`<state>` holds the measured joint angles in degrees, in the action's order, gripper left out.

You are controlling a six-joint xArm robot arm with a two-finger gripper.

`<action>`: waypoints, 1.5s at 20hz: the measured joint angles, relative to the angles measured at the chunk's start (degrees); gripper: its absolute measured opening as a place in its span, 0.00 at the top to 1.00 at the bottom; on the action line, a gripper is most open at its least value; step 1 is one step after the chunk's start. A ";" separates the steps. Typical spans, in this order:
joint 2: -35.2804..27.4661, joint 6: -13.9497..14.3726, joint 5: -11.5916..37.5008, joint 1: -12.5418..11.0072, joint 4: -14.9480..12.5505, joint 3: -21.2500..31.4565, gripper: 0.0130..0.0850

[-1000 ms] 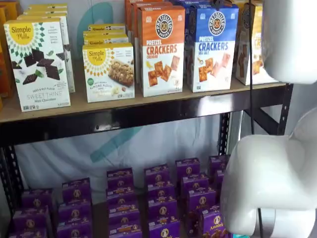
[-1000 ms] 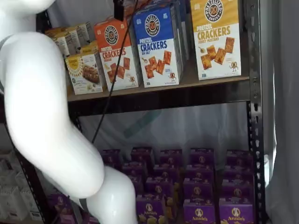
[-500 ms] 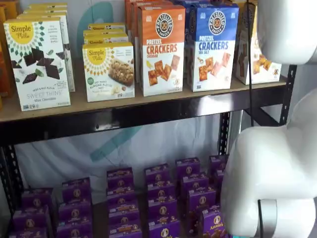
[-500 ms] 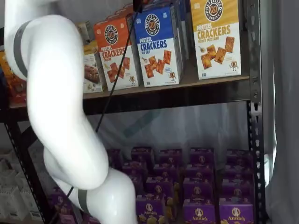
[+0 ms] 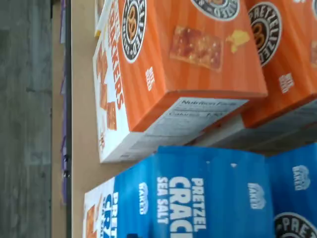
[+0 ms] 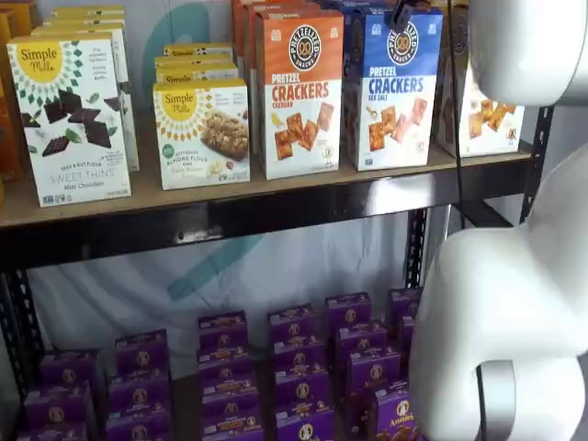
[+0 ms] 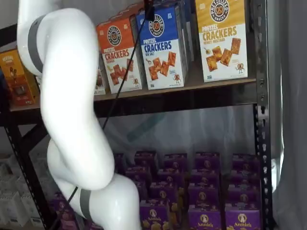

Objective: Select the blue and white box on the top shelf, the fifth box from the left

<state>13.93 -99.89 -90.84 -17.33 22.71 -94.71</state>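
Observation:
The blue and white box (image 6: 393, 87) stands on the top shelf (image 6: 276, 186), between an orange-topped cracker box (image 6: 298, 92) and a yellow-topped one (image 7: 222, 38). It shows in both shelf views (image 7: 163, 48). In the wrist view its blue top (image 5: 198, 198) lies close below the camera, beside the orange box (image 5: 173, 74). Only a black tip of my gripper (image 7: 149, 10) shows, with a cable, just above the blue box's top edge; it also shows in a shelf view (image 6: 401, 13). I cannot tell whether the fingers are open or shut.
More blue and orange boxes stand in rows behind the front ones. Simple Mills boxes (image 6: 69, 115) stand further left. Small purple boxes (image 6: 299, 367) fill the level below. My white arm (image 7: 67, 105) blocks the left part of the shelf, and a black upright (image 7: 261, 96) stands at the right.
My arm has swung right and up along the shelf. The black gripper tip has moved from above the orange box to above the blue and white box.

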 joint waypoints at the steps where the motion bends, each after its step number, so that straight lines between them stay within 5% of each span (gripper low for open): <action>1: -0.67 0.00 -0.76 0.23 -0.63 -0.60 0.00; 11: -5.03 0.14 -8.55 0.94 -3.74 -5.65 0.00; 18: -6.30 0.24 -11.70 2.70 -8.51 -7.21 0.00; 27: -5.71 0.42 -11.75 2.95 -8.36 -5.75 0.00; 30: -5.63 0.44 -11.69 2.99 -8.34 -5.53 0.11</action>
<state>8.30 -99.45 -102.53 -14.34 14.36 -100.24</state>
